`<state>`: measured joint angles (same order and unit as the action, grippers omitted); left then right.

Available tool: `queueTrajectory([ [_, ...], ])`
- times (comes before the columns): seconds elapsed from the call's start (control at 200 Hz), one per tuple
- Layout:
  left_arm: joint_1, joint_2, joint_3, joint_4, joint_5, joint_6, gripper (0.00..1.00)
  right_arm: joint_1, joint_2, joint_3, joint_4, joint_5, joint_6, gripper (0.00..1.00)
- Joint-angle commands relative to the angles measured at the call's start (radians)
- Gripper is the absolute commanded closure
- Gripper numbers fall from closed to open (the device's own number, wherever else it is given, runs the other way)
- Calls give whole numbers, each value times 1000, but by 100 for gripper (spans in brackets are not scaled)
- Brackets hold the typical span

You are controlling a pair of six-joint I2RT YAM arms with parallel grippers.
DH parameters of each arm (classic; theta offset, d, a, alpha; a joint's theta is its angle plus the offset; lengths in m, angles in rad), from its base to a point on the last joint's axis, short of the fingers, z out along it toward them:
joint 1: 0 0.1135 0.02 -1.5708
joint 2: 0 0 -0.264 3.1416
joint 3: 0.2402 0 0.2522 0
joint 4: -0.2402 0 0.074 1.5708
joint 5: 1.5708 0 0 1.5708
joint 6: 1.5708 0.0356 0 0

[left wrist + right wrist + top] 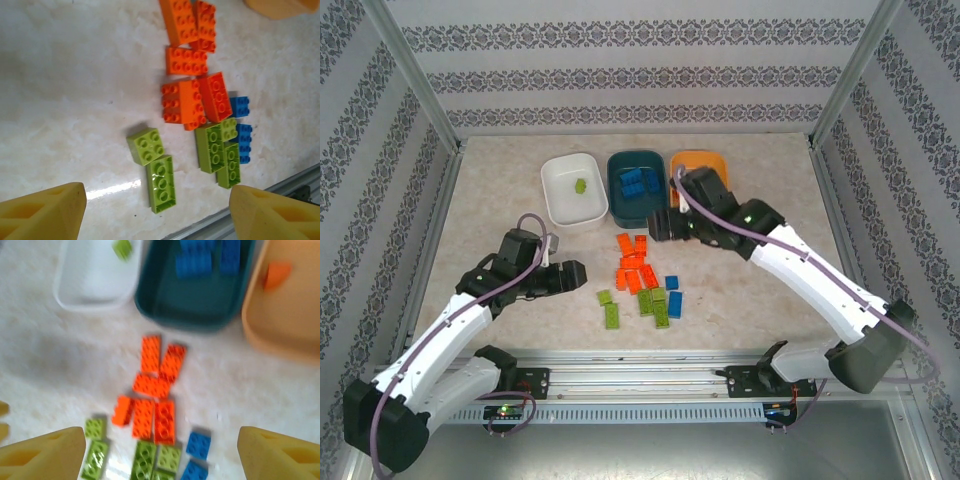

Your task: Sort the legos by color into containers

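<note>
Small studded plastic bricks [642, 280] are lying in a loose cluster at the middle of the beige marbled tabletop [490, 200]. Seen from overhead, the orange bricks [186, 102] are sitting at the cluster's 12 o'clock, the lime green bricks [161, 182] at 6 to 7 o'clock, and two loose blue bricks [198, 445] at 4 o'clock. Beyond the cluster, at 12 o'clock, three shallow rounded plastic bowls are standing in a row. The white bowl [555, 205] is holding one green brick [580, 186]. The dark teal bowl [617, 205] is holding sorted blue bricks [640, 182]. The orange bowl [260, 335] is holding one orange piece [277, 275].

The left gripper [578, 274] is hovering at the cluster's 9 o'clock, its yellow fingers [45, 212] standing wide apart with nothing between them. The right gripper [656, 226] is hanging at the cluster's 1 o'clock, just before the teal bowl, its fingers [280, 452] spread and gripping nothing.
</note>
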<state>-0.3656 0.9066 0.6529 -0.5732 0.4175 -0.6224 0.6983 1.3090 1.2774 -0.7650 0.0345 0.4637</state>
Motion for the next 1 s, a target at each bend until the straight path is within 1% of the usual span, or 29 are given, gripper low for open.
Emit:
queueTrajectory([
  [0.0,-5,5,-37,100,17,-37,24,9,-74,-136,36,-33,101,21],
  [0.11,-9,34,-61,156,39,-72,24,19,-87,-229,-2,-39,149,21],
  [0.215,-20,74,-51,165,37,-75,24,30,-80,-306,-20,-23,176,21],
  [0.28,-27,90,-46,167,30,-73,24,32,-80,-362,7,-25,192,22],
  [0.435,-33,107,-57,187,14,-89,23,34,-41,-449,108,-96,192,26],
  [0.545,-33,118,-66,198,4,-102,23,35,29,-445,141,-111,176,31],
  [0.64,-34,130,-64,201,-1,-110,23,34,99,-410,149,-113,163,33],
  [0.724,-33,145,-56,209,-2,-112,23,33,159,-377,156,-107,156,38],
  [0.859,-34,185,-10,179,-20,-77,22,30,242,-315,123,-75,150,40],
  [0.994,-34,232,27,161,-18,-52,22,16,283,-296,128,-64,145,41],
])
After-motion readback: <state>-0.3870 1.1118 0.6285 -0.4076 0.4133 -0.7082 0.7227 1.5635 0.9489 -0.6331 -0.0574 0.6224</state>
